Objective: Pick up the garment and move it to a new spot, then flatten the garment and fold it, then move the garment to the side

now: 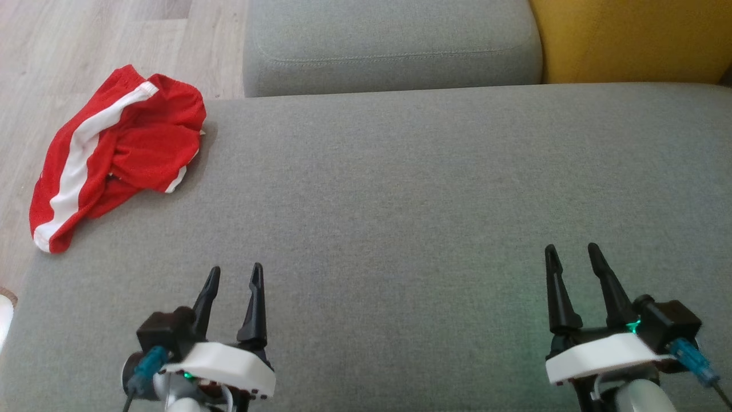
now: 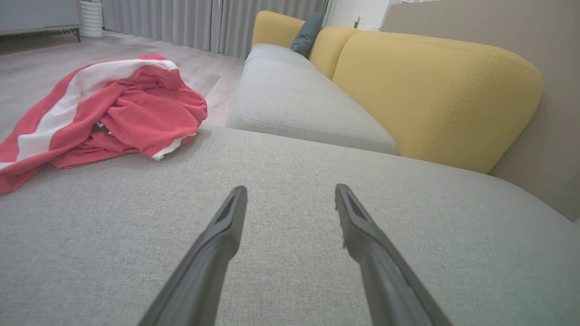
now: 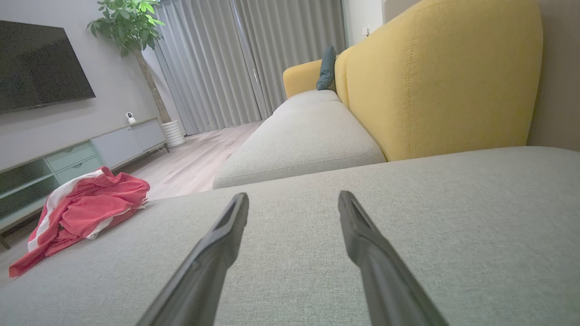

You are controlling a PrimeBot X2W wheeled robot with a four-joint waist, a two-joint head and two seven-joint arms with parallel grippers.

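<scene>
Lying crumpled at the far left corner of the grey fabric sofa seat (image 1: 400,200), a soft red garment with white stripes (image 1: 114,149) spills over the edge. Probably light and limp; pinch a raised fold. Left tool (image 1: 237,268) and right tool (image 1: 572,248) hover, fingers apart, empty.

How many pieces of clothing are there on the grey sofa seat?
1. A red garment with white stripes lies crumpled at the far left corner of the grey seat, partly over its edge. Its folds could hide something smaller.
</scene>
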